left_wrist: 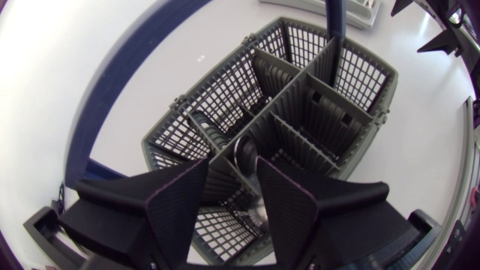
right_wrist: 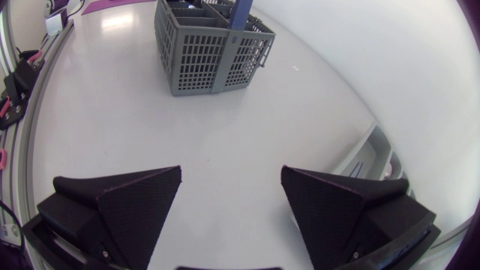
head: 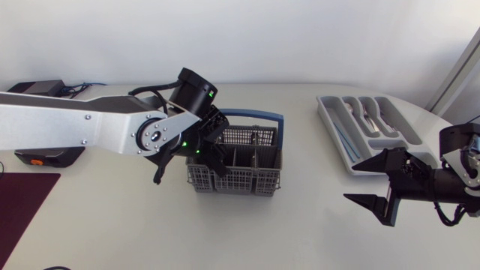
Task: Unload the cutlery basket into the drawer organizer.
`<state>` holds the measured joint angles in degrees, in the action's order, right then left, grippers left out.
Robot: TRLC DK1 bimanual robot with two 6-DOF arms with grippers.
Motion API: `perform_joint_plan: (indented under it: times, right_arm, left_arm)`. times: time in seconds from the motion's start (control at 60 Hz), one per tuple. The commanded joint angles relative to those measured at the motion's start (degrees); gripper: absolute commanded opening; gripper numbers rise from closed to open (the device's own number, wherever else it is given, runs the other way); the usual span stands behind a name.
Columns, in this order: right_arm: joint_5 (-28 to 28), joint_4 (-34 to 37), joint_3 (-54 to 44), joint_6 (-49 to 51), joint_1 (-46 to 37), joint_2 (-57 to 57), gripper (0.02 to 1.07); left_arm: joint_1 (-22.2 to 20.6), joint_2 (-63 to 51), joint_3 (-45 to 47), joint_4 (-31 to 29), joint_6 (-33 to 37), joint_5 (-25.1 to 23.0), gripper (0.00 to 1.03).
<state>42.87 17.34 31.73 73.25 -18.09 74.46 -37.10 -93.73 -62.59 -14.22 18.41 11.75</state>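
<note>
Grey cutlery basket [head: 238, 174] with a blue handle [head: 259, 116] sits upright on the white table [head: 112, 225], about mid-table. Everything below is placed from that basket.

Left arm [head: 75, 124] comes in from the basket's left. The left gripper [head: 212, 152] is right over the basket's left half, pointing down into it. In the left wrist view the left gripper [left_wrist: 231, 171] has its jaws apart, and the two fingers [left_wrist: 180, 206] straddle the basket's long middle divider [left_wrist: 300, 90]. Not clamped on anything that shows. A round shiny metal piece [left_wrist: 244, 154] stands in a compartment just ahead of the fingertips, next to the divider. A second dark ribbed piece [left_wrist: 206, 129] lies in the neighbouring compartment; can't tell what either one is.

Drawer organizer [head: 334, 131], light grey, lies well to the basket's right and a bit further back, apart from it. Some silver cutlery [head: 367, 112] lies in its slots.

Right gripper [head: 349, 181] is also well to the basket's right, nearer the front than the organizer, with its tips facing the basket. Jaws wide open, holding nothing. In the right wrist view the right gripper [right_wrist: 231, 180] hangs over bare table, the basket [right_wrist: 210, 52] is far ahead of its fingers, and an organizer edge [right_wrist: 375, 154] is beside it.

Dark red mat [head: 22, 202] lies far to the basket's left, at the table's front corner.
</note>
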Motion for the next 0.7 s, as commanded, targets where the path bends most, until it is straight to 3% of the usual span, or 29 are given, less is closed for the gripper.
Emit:
perform_joint_plan:
  times: [0.0,0.1,0.2,0.367,0.683]
  right_arm:
    - [0.5,-0.6,-1.8,-1.3,0.2,-0.5,0.98]
    - [0.5,-0.7,-1.9,-1.2,0.3,-0.4,0.98]
    - [0.5,-1.6,-2.5,-1.3,0.3,-0.4,0.98]
    - [0.4,-2.1,-2.8,-1.2,0.3,-0.3,0.98]
    - [0.4,-3.3,-4.0,-1.2,0.6,-0.2,0.98]
  left_arm:
    - [-0.1,1.1,2.0,1.7,0.8,0.5,0.48]
    - [-0.2,0.8,3.0,4.4,1.5,0.5,0.48]
    - [-0.2,-0.4,2.8,4.5,1.7,0.5,0.41]
    - [0.3,-1.3,2.5,4.5,2.2,0.3,0.40]
    - [0.5,-1.9,2.9,5.2,3.0,-2.2,0.24]
